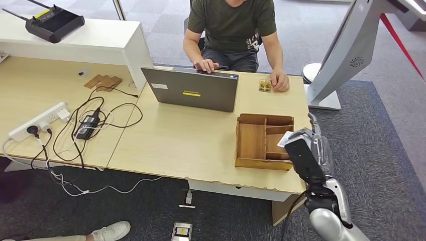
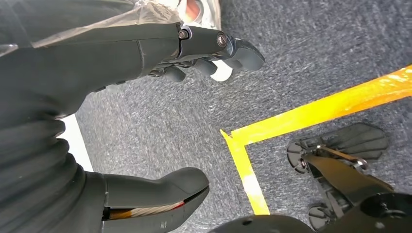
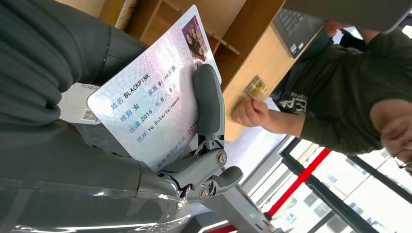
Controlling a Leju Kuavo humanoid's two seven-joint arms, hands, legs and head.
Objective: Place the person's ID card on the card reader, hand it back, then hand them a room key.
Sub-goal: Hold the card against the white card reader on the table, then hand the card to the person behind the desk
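Right hand [image 1: 306, 155] lower right of head view, raised by the tray [image 1: 263, 141], grasping ID card [image 3: 155, 97]; left hand [image 2: 97, 97] hangs, fingers released.

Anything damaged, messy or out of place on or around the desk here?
Yes. The desk has a chipped, ragged front edge. Cables sprawl in a tangle from the power strip and trail to the floor. A small device lies on the carpet below.

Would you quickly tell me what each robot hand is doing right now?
Left robot hand: open, holding nothing, hanging over the carpet.
Right robot hand: holding the ID card beside the wooden organiser.
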